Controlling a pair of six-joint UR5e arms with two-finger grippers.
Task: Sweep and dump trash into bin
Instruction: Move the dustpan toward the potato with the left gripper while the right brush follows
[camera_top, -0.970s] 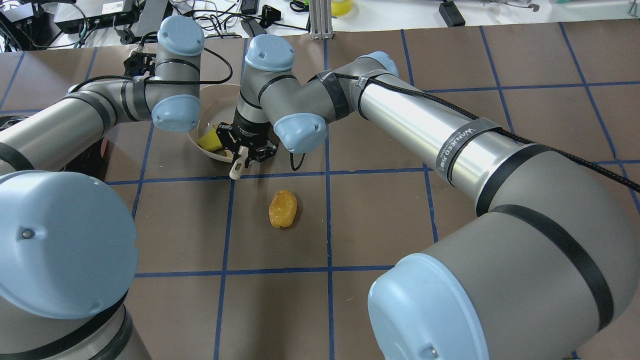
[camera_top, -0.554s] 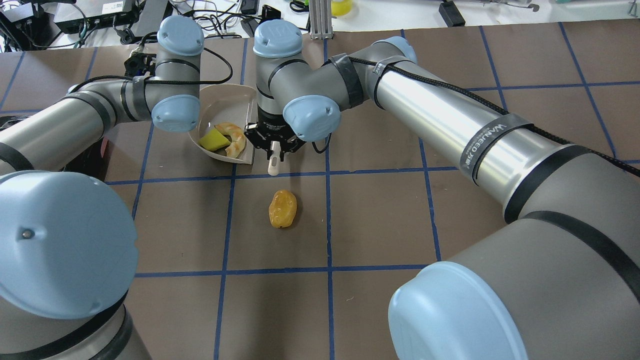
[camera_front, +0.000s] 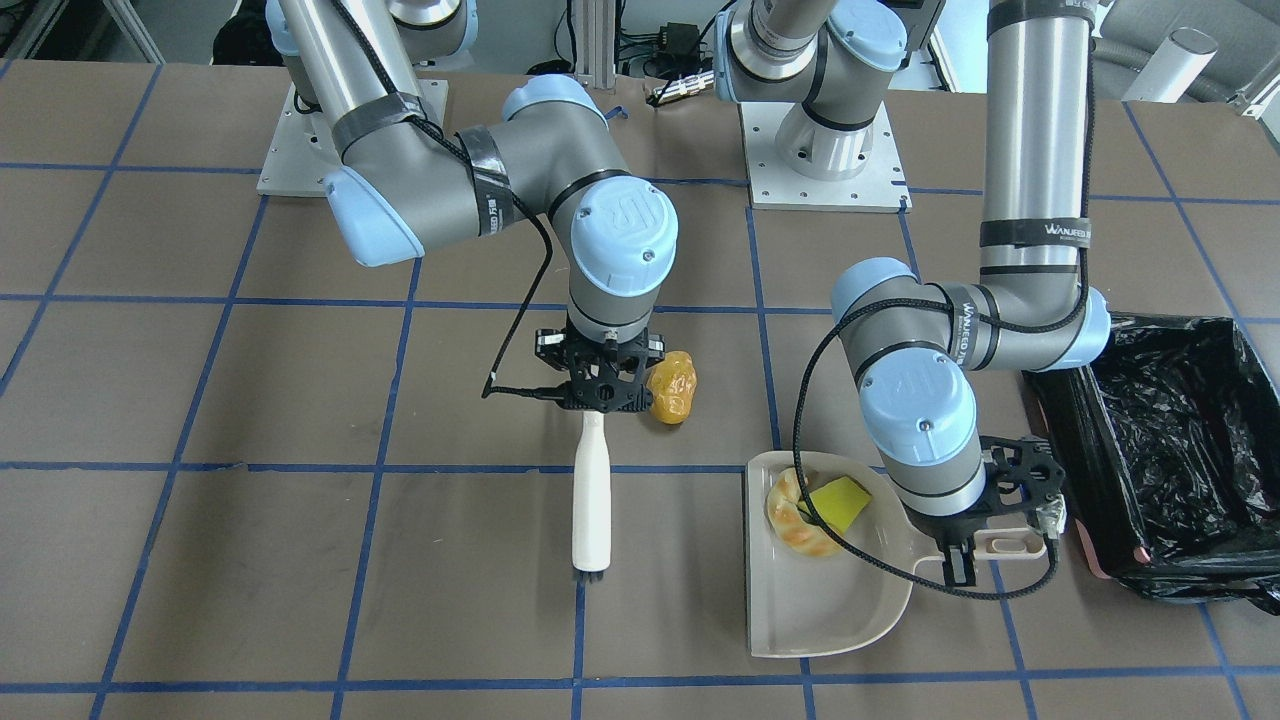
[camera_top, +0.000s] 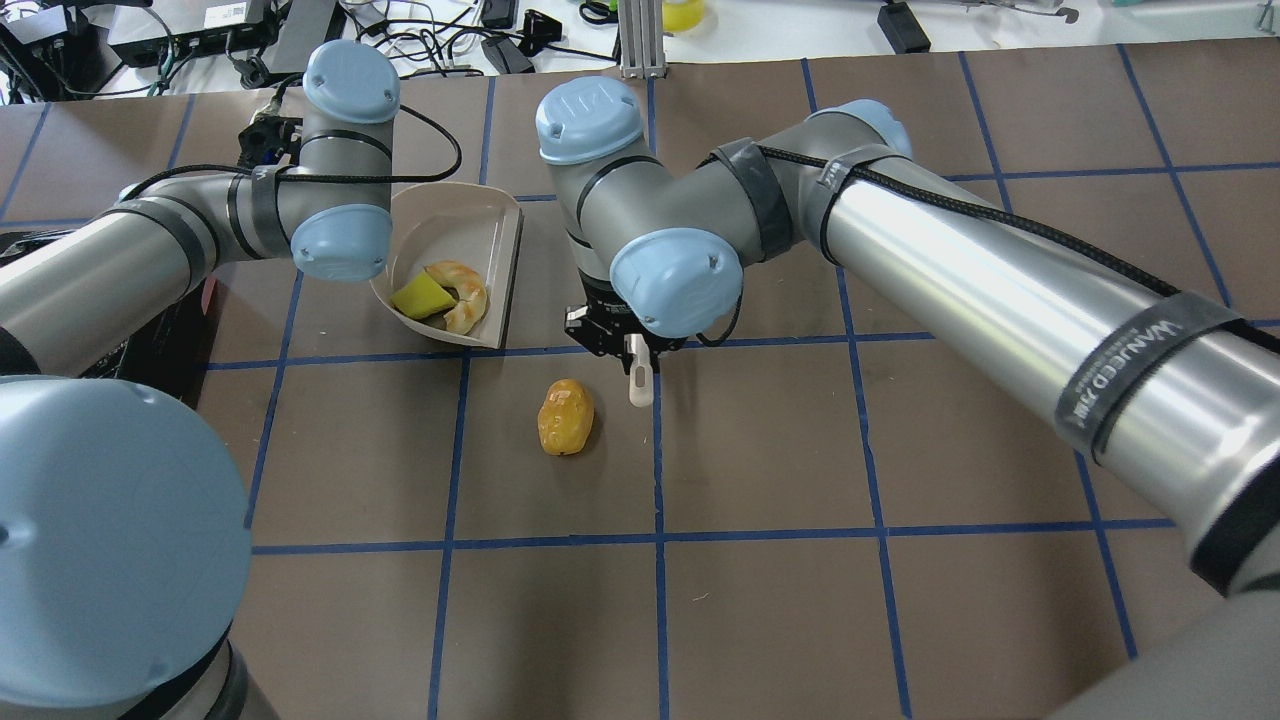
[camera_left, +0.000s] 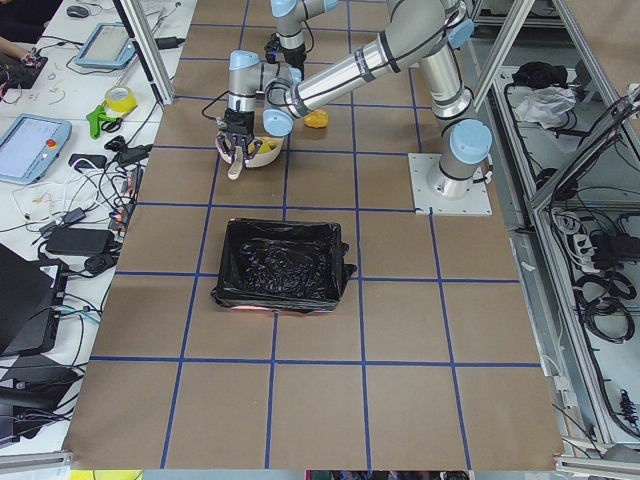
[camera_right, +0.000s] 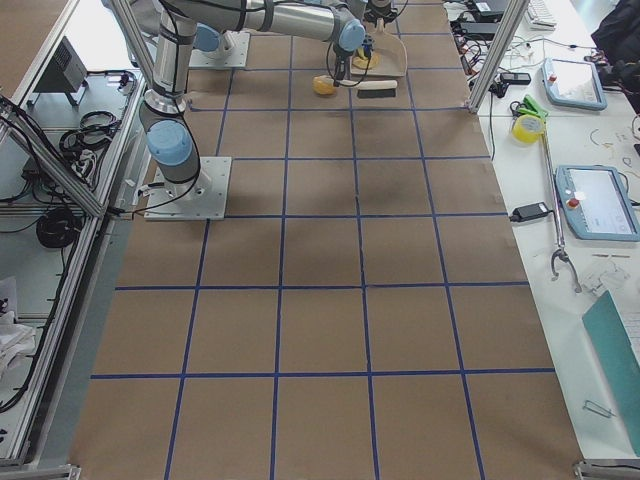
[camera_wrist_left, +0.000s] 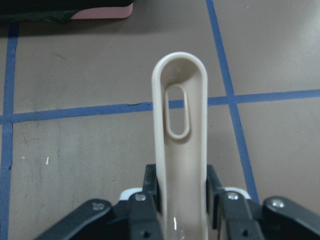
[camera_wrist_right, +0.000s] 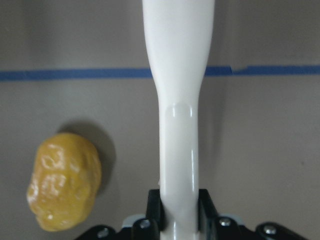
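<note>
Right tool (camera_front: 603, 402) points down, clamping the brush (camera_front: 591, 500) beside the amber lump (camera_front: 671, 388); left tool (camera_front: 988, 540), wrist down, clamps the dustpan (camera_front: 830, 610) handle.

Overhead opposes front camera; both see amber trash (camera_top: 565, 417).

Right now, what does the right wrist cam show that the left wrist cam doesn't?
Only right wrist: the amber trash piece beside, not touching, the white brush handle in the shut right hand. Only left wrist: the beige dustpan handle in the shut left hand, and the pink rim of the bin at the top edge. Both: brown table with blue tape lines.
</note>
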